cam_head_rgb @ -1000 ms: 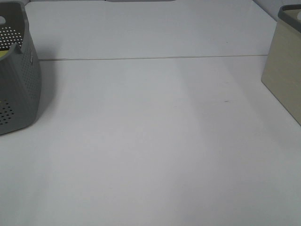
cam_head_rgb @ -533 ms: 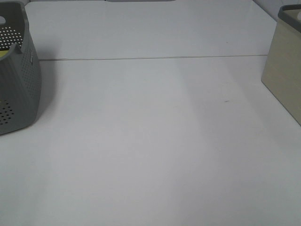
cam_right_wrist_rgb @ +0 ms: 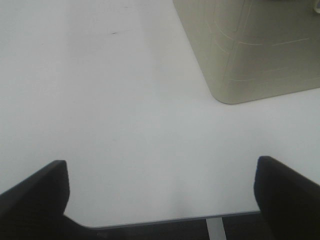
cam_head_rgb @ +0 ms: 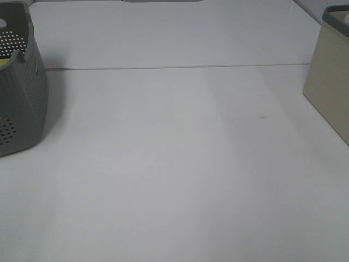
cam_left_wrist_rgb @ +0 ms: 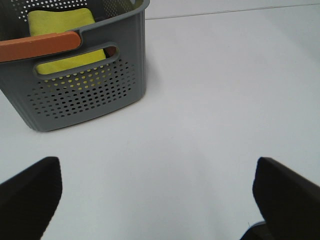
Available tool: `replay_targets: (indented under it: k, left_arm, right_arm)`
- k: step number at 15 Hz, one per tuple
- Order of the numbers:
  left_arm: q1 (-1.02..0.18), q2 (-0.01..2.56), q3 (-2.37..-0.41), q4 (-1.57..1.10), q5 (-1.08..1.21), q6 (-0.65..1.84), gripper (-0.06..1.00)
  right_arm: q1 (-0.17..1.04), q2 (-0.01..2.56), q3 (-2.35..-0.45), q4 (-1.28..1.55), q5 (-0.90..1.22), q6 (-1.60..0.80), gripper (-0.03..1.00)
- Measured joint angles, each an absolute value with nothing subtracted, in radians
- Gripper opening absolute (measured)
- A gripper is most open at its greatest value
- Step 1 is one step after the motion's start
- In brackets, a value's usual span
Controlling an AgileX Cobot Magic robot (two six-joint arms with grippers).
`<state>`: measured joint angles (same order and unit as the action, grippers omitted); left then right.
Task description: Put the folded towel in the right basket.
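The folded yellow towel (cam_left_wrist_rgb: 60, 22) lies inside the grey perforated basket (cam_left_wrist_rgb: 90, 95), behind its orange handle (cam_left_wrist_rgb: 40, 46). In the exterior view that basket (cam_head_rgb: 27, 103) stands at the left edge, with a sliver of the towel (cam_head_rgb: 2, 61) showing. The right basket (cam_head_rgb: 330, 87) is beige with a dark rim, at the right edge; it also shows in the right wrist view (cam_right_wrist_rgb: 260, 45). My left gripper (cam_left_wrist_rgb: 155, 200) is open and empty, short of the grey basket. My right gripper (cam_right_wrist_rgb: 160, 200) is open and empty, short of the beige basket. Neither arm shows in the exterior view.
A white table (cam_head_rgb: 174, 164) spans the space between the two baskets, with a seam line (cam_head_rgb: 174, 67) across its far part. The table's near edge (cam_right_wrist_rgb: 150, 223) shows in the right wrist view, just under the gripper.
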<state>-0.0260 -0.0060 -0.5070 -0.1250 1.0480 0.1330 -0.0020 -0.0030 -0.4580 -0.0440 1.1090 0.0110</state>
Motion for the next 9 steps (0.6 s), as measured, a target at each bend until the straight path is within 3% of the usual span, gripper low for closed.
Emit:
replay_targets:
  k: [9]
  left_arm:
    - [-0.026, -0.006, -0.507, -0.125, 1.048, 0.133, 0.96]
  right_arm:
    - [-0.002, -0.003, -0.458, -0.044, 1.108, 0.011, 0.96]
